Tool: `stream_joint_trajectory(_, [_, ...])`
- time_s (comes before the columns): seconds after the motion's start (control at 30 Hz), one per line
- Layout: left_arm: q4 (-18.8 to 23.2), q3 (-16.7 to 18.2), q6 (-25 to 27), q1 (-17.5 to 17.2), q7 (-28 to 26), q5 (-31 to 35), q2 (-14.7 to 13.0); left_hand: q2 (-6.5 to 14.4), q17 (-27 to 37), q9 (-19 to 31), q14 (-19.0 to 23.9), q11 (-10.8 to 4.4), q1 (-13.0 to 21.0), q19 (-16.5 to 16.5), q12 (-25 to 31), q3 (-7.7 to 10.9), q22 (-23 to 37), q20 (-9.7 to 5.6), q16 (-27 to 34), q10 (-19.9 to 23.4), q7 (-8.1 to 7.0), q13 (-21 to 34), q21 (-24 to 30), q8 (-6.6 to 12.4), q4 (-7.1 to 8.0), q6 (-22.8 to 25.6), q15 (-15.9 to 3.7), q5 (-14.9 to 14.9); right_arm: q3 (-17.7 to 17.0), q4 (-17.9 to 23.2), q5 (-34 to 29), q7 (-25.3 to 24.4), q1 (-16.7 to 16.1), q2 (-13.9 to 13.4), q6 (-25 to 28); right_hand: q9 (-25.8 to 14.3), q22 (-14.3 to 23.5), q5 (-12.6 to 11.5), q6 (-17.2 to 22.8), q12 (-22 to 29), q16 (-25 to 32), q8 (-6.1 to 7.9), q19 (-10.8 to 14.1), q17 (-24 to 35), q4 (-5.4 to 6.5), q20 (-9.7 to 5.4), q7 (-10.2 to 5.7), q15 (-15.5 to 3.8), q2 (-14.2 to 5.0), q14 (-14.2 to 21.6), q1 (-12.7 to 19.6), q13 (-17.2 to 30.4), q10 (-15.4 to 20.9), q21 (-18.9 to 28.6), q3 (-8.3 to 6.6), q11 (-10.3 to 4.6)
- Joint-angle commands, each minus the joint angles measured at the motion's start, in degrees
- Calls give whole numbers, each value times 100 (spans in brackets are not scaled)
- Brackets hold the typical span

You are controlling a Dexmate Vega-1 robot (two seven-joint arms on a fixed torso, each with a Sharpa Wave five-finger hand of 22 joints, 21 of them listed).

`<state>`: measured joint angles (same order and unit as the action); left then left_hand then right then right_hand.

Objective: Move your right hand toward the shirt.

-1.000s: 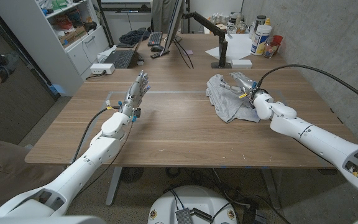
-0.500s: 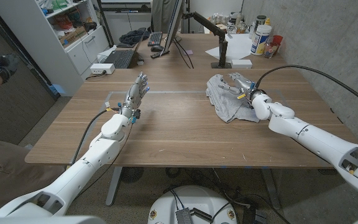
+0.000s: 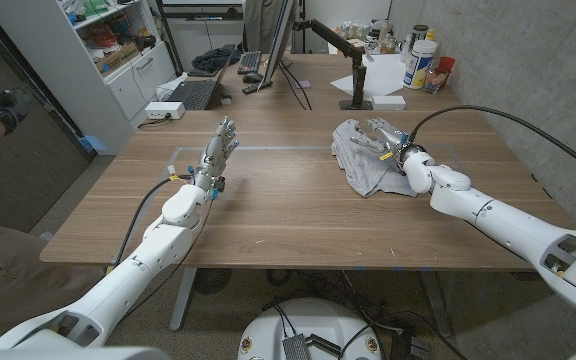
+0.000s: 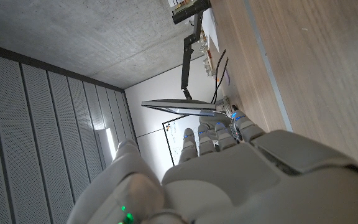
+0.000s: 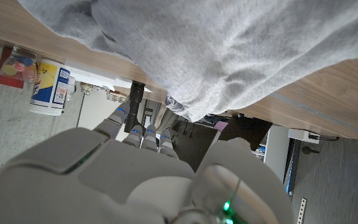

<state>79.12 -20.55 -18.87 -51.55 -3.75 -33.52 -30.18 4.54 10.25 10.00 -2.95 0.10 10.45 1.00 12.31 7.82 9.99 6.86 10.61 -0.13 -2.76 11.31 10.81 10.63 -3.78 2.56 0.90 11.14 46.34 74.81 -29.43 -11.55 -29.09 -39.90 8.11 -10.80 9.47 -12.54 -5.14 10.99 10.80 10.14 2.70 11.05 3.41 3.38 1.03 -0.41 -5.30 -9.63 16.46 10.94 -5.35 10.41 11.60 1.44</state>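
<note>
In the head view the grey shirt (image 3: 363,160) lies crumpled on the right half of the wooden tabletop (image 3: 288,215), and the right hand (image 3: 386,138) is over its far part, fingers spread and holding nothing; if they touch the cloth I cannot tell. The right wrist view shows the shirt (image 5: 241,50) very close, its folds just beyond the fingers (image 5: 145,134), and also a white container (image 5: 50,88) with blue and yellow print, which is too small to read. The left hand (image 3: 218,152) stands well apart from the shirt on the left half of the tabletop, fingers straight, a little apart and empty. Behind the shirt stand a black monitor arm (image 3: 343,50) and the same white container (image 3: 420,62); a keyboard (image 3: 251,62) and a laptop (image 3: 193,93) lie at the far left.
</note>
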Motion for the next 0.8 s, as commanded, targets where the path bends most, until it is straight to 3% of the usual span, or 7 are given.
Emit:
stream_joint_trajectory(0.03, [-13,24,-56,-37,-28,-12,24,11,22,25,-31,-16,66,-24,29,16,14,6,14,26,-19,10,34,27,-32,51,-15,9,119,-227,-48,-17,127,104,-97,-9,24,4,-70,-20,27,-4,-41,18,17,-9,4,-10,-25,-132,6,15,-62,23,32,-8])
stream_joint_trajectory(0.8, [-69,30,-44,-1,41,-32,-3,18,22,26,-25,-12,73,-22,26,22,14,0,17,28,-12,10,34,24,-38,60,-19,9,216,-712,80,-196,300,295,-431,-10,24,7,-111,-7,40,32,-31,22,29,-15,-14,-21,-25,-135,-20,14,-85,31,41,-42])
